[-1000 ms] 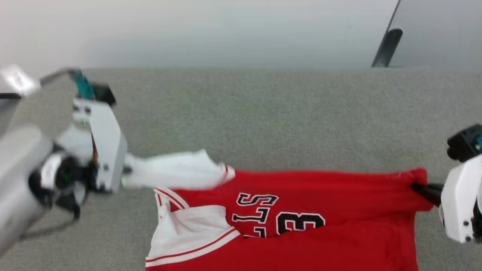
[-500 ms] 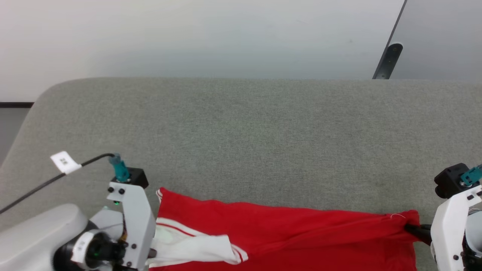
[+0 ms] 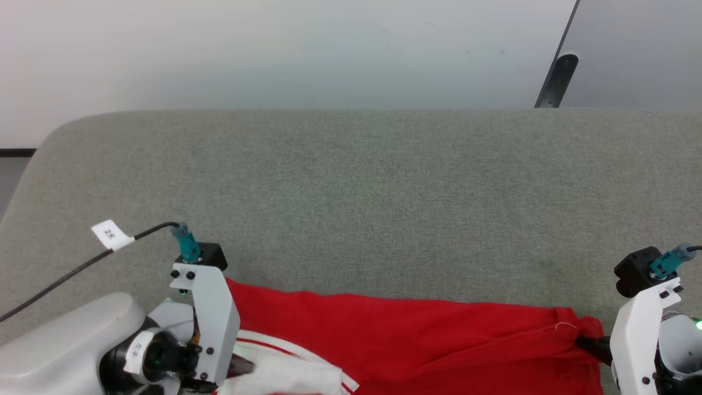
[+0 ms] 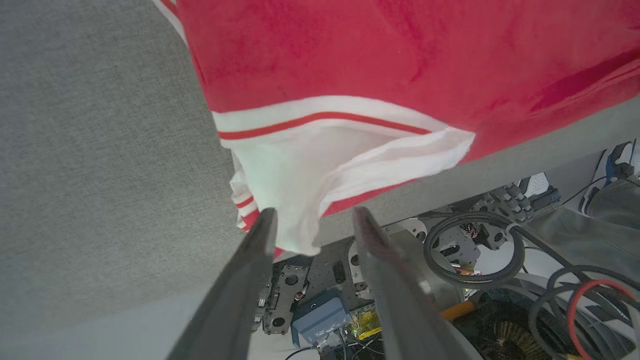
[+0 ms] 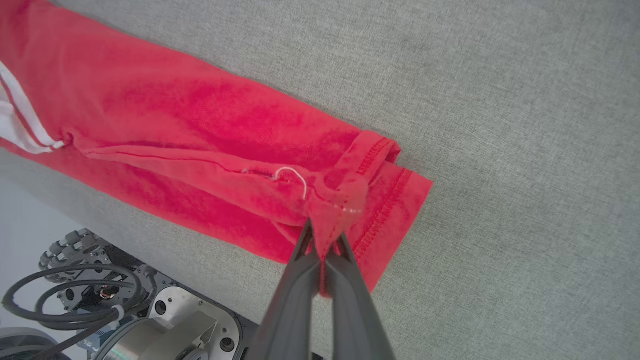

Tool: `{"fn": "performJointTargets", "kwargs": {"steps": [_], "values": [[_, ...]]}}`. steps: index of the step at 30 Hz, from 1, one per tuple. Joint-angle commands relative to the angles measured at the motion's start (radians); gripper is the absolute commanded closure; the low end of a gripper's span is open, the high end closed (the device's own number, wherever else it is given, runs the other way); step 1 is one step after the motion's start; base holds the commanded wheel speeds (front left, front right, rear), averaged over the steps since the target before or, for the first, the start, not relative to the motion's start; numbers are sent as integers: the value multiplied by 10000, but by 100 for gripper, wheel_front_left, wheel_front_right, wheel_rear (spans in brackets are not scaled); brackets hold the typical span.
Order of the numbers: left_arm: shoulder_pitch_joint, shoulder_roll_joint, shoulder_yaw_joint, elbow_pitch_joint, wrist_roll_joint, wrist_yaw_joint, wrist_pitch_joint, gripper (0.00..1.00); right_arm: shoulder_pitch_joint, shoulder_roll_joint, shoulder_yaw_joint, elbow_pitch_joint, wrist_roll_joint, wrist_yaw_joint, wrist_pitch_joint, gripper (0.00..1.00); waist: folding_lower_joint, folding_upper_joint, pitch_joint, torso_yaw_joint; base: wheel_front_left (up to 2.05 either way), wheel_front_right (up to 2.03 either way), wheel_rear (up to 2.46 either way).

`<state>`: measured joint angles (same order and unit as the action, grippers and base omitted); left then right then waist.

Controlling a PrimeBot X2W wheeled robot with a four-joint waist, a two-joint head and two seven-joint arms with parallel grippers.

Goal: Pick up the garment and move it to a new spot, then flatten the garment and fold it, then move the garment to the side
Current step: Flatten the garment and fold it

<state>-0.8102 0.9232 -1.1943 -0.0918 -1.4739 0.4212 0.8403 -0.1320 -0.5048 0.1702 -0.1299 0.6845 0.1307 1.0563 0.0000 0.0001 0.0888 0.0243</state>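
Observation:
The garment (image 3: 411,334), a red jersey, lies stretched along the near edge of the grey table (image 3: 351,192), with its lettering hidden. Its white part with red-and-white trim (image 4: 300,170) droops over the table's edge. My left gripper (image 4: 314,220) is open, and the tip of that white cloth hangs loose between its fingers (image 4: 265,235). In the head view the left gripper (image 3: 247,366) sits at the jersey's left end. My right gripper (image 5: 322,240) is shut on the bunched red hem (image 5: 345,195). It shows at the jersey's right end in the head view (image 3: 589,345).
The grey table stretches far beyond the jersey to a pale wall. A dark post (image 3: 551,82) stands at the back right. A tagged black cable (image 3: 109,236) trails from my left wrist. Below the table's edge are the robot's base and cables (image 4: 475,250) and a person's shoe (image 4: 617,160).
My left gripper has opened and let go of the white part. Both arms drew the jersey toward the near edge, and its lettering went out of sight. The head camera shifted too.

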Motion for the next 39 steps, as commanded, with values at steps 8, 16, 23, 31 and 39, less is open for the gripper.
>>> {"fn": "performJointTargets", "kwargs": {"steps": [8,16,23,31,39], "values": [[236,130,-2,-125,-136,253,67,0,58,-69,121,175,-7,1,-63,0,0,-1,-264,69,0,0,0],[462,432,175,-302,30,366,-477,0,38,-87,4,-88,185,1,169,0,0,-1,-687,73,0,0,0],[1058,580,568,-404,203,162,-2068,0,326,-68,-94,-729,162,1,-699,0,0,-1,-1162,0,0,0,0],[2107,579,1283,-434,693,-690,-5227,0,677,-138,286,-970,-415,1,-3831,0,0,-1,-1490,15,0,0,0],[3227,604,1892,-7,1426,-1148,-8572,0,1061,-22,317,-88,-1270,-1,-7237,0,0,-1,-1728,137,0,0,0]]}}
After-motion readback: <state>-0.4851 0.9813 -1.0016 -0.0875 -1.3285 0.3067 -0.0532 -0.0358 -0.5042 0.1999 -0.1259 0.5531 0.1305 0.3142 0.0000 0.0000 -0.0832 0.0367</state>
